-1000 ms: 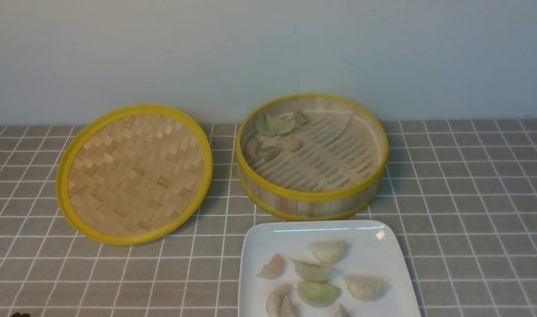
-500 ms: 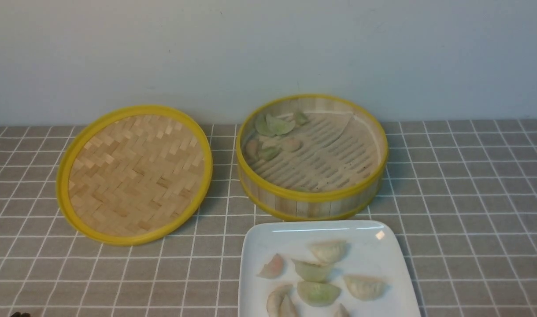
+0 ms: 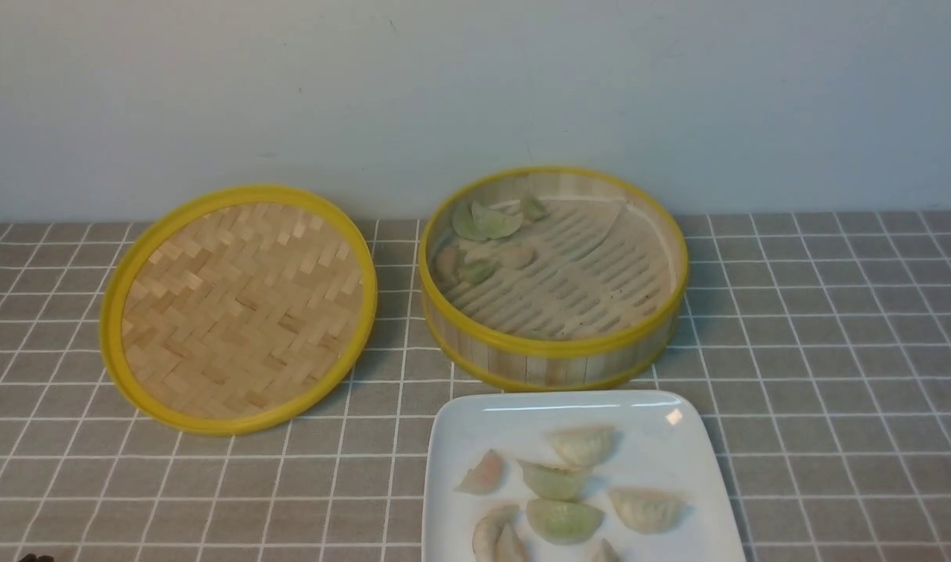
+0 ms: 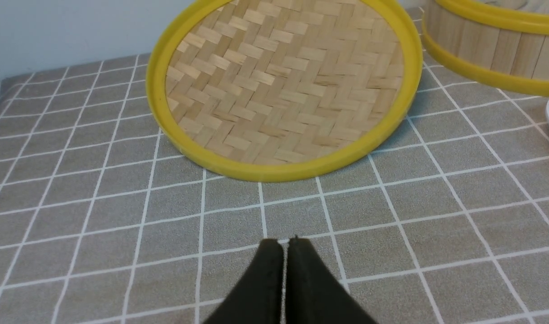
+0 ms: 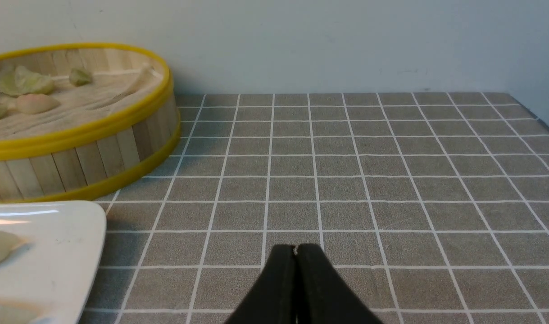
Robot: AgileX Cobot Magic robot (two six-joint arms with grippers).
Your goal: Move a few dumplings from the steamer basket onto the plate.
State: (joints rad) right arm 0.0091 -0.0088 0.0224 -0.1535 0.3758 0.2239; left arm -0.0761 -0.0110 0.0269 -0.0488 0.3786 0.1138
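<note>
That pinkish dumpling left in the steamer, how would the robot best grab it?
Probably from straight above, since the steamer basket wall blocks any sideways approach. The pinkish dumpling lies flat on the slat floor, so pinching across its narrow, plump belly looks safest. Green ones sit close on its left, so the fingers should drop on the near and far sides.

The left pincer (image 4: 285,245), jaws pressed together, is hovering over the checked tabletop (image 4: 98,202) near the woven lid (image 4: 283,85).
</note>
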